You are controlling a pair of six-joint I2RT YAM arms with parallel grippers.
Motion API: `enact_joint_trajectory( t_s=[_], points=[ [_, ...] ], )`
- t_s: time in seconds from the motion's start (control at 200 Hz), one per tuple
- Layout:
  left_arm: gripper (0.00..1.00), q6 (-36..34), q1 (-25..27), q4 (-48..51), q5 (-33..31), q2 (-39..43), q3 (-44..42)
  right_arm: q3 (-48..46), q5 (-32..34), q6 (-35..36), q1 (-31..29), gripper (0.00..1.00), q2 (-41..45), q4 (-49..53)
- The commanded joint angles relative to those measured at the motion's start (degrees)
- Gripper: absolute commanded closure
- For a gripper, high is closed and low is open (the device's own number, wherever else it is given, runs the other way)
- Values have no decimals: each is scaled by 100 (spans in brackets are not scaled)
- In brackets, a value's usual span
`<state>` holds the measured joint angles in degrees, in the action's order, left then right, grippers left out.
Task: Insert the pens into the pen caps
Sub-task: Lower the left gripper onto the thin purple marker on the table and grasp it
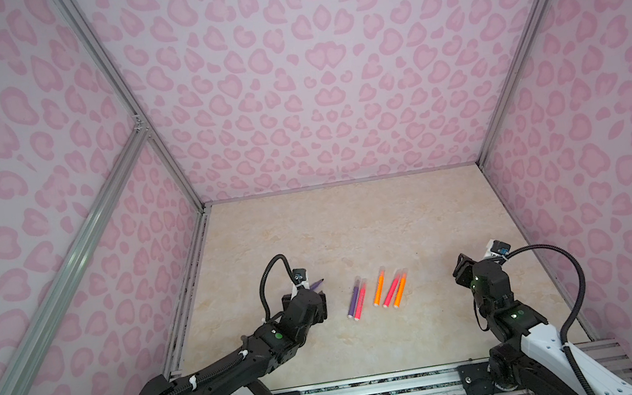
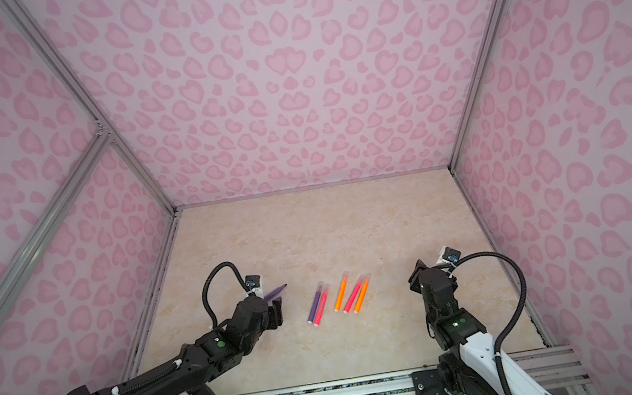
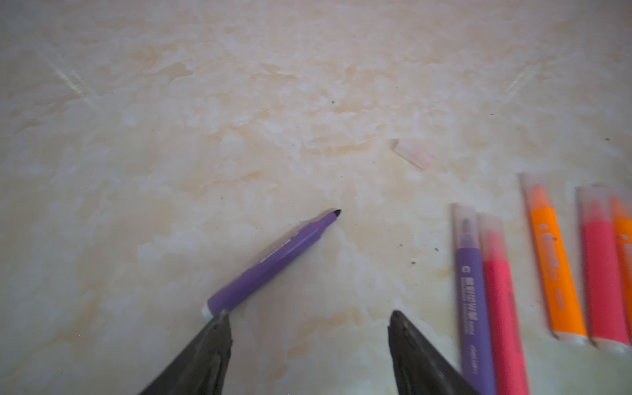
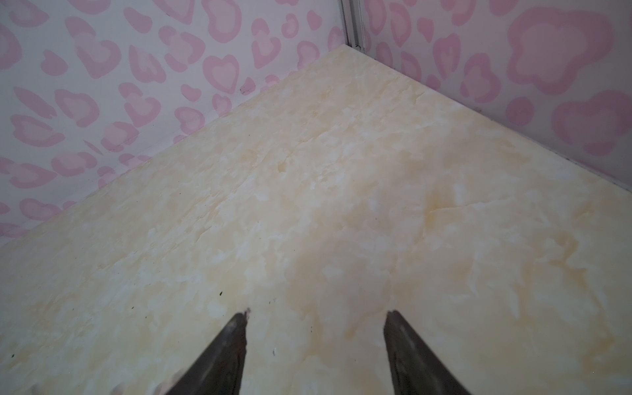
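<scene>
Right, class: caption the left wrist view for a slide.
Open left gripper beside an uncapped purple pen, one loose clear cap beyond, five capped pens alongside.

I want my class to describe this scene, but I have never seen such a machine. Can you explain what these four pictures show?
These are two robot arms mounted at the near edge of a table, each ending in a two-fingered gripper. Two pictures look down on the whole scene, almost identically. The other two come from a camera on each wrist, looking out over that arm's gripper. On the table lie five capped pens in a loose row, one uncapped purple pen and a loose clear cap. The left gripper is open, with the purple pen's butt end beside one fingertip. The right gripper is open over bare table. Nothing is held.
</scene>
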<state>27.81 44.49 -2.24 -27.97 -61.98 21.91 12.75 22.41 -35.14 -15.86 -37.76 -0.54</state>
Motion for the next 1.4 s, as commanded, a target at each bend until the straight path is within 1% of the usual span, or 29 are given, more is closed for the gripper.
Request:
enact_joint_trajectory(
  t_s=[0.0,0.14,0.21,0.3,0.48,0.57,0.755,0.895,0.95,1.07,1.125,1.195,1.395],
  points=[
    [27,229,-233,24,-8,-162,52,18,-18,33,-1,35,-5,-70],
    [25,219,-334,-6,-28,-558,238,17,-53,48,-3,35,-4,-104],
    [24,155,-450,57,-15,-805,426,-1,-74,66,-5,35,13,-128],
    [24,248,-631,253,9,-1200,724,-3,-58,62,-3,35,18,-126],
    [22,140,-688,195,283,-1915,1055,8,-91,66,-1,35,-21,-132],
    [23,28,-690,231,592,-2237,1235,-6,-86,68,1,35,5,-136],
    [30,-76,-692,111,1280,-2440,1289,3,-89,73,2,35,-10,-140],
    [48,-187,-650,67,1780,-2485,1302,-10,-99,73,0,35,21,-140],
    [52,-205,-612,65,1870,-2460,1290,-18,-100,68,-7,35,33,-143],
    [59,-215,-507,56,1856,-2381,1237,-12,-106,73,-7,35,49,-139],
    [60,-215,-473,30,1848,-2362,1215,-15,-107,75,-13,35,56,-131],
    [59,-202,-472,53,1781,-2396,1204,-33,-107,74,-5,35,82,-132],
    [58,-6,-476,188,1344,-2633,1306,-33,-114,69,-12,35,92,-132]
  ],
)
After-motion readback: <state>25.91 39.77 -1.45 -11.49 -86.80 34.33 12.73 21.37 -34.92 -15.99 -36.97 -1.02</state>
